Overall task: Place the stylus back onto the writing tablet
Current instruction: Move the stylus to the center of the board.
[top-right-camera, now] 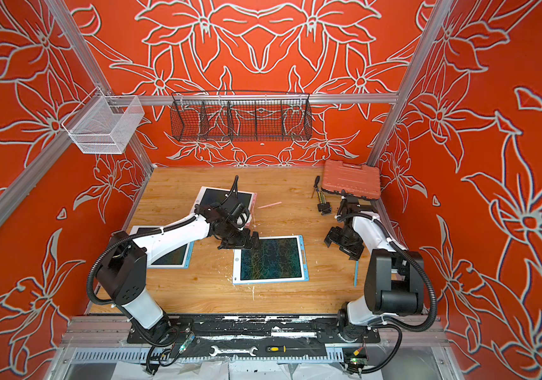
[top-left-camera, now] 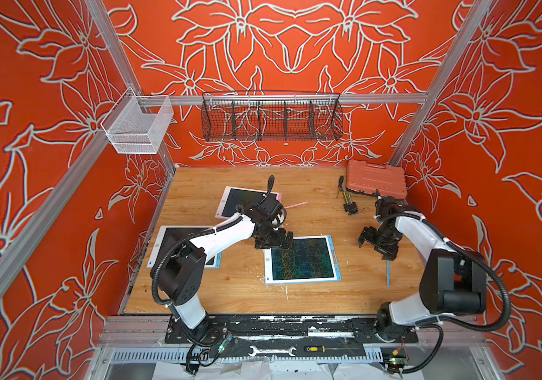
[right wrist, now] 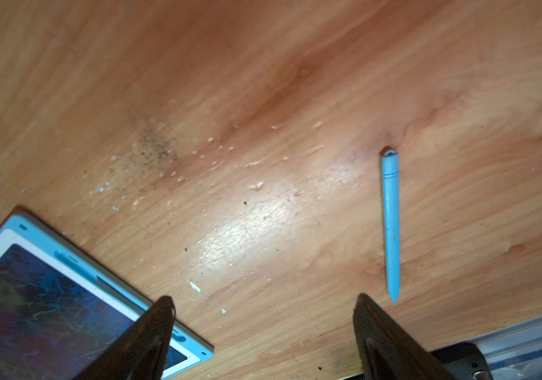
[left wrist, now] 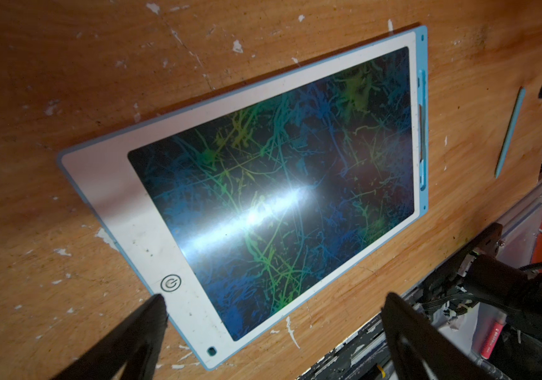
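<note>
The writing tablet [top-left-camera: 302, 260] [top-right-camera: 271, 260] has a blue frame, a white bezel and a dark scribbled screen, and lies flat mid-table. The blue stylus [top-left-camera: 388, 274] [top-right-camera: 356, 274] lies on the bare wood to its right, apart from it. My right gripper [top-left-camera: 375, 248] [right wrist: 263, 301] hangs open and empty just beyond the stylus's far end; the right wrist view shows the stylus [right wrist: 391, 223] beside one fingertip, and the tablet's corner [right wrist: 32, 296]. My left gripper [top-left-camera: 276, 243] [left wrist: 276, 304] hovers open and empty over the tablet's far left corner [left wrist: 263, 197].
A pink-framed tablet [top-left-camera: 246, 204] lies at the back with a pink stylus [top-left-camera: 296, 204] beside it. Another blue tablet [top-left-camera: 171, 243] sits partly under my left arm. An orange tool case [top-left-camera: 376, 179] and small hand tools [top-left-camera: 345, 197] occupy the back right.
</note>
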{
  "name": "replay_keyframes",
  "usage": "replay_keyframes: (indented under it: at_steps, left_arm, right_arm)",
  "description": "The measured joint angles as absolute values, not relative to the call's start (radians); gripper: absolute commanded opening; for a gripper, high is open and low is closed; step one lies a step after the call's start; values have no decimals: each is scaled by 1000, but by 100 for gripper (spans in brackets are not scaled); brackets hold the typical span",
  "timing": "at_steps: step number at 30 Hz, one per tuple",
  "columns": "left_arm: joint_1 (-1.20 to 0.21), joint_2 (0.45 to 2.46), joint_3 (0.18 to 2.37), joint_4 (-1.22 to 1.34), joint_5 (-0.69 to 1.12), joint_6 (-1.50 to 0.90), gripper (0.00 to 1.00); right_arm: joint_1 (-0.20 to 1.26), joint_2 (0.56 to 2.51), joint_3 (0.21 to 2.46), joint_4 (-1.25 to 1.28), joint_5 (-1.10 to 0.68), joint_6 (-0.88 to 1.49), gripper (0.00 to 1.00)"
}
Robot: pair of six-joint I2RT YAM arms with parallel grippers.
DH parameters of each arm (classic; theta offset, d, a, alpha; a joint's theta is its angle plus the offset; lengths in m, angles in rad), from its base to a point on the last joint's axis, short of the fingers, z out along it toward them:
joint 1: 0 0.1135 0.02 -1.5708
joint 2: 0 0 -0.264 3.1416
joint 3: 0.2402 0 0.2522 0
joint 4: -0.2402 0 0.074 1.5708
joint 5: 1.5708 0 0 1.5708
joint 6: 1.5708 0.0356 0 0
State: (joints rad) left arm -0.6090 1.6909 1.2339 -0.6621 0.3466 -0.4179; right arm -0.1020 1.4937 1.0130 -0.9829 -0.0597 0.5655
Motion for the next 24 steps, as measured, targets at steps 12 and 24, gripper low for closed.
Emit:
replay_keyframes:
  at_steps: [12, 24]
  left_arm:
    - [-609, 1680, 1232, -654, 358, -402, 100]
    - [-609, 1596, 1213, -606, 344, -436, 100]
  right_arm:
    - [-274, 1487, 921, -947, -61, 576, 87]
    - [-331, 1540, 918, -899, -55, 526, 86]
